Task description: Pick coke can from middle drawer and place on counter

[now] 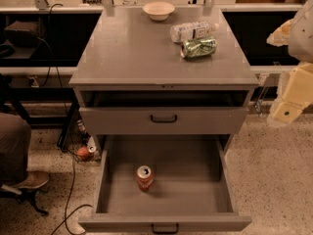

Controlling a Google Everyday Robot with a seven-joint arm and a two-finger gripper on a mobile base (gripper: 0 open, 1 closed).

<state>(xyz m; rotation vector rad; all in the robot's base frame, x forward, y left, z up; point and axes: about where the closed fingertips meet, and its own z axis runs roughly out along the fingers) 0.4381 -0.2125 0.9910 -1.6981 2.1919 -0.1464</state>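
Speckled terrazzo floor [274, 170] surrounds a grey drawer desk [127, 53], with dark shelving behind it. Off the desk's right edge, about level with the drawers, hangs the cream end effector [286, 112], apart from everything; it is open. Nearest it, toward the desk's back right corner, a green can [199, 47] lies on its side just in front of a clear bottle [193, 31], also lying down. A pale bowl [158, 10] sits at the back edge. Below the front edge the upper drawer [164, 120] is slightly out. The middle drawer [195, 180] is pulled far out, with the coke can [145, 177] upright on its floor, left of centre.
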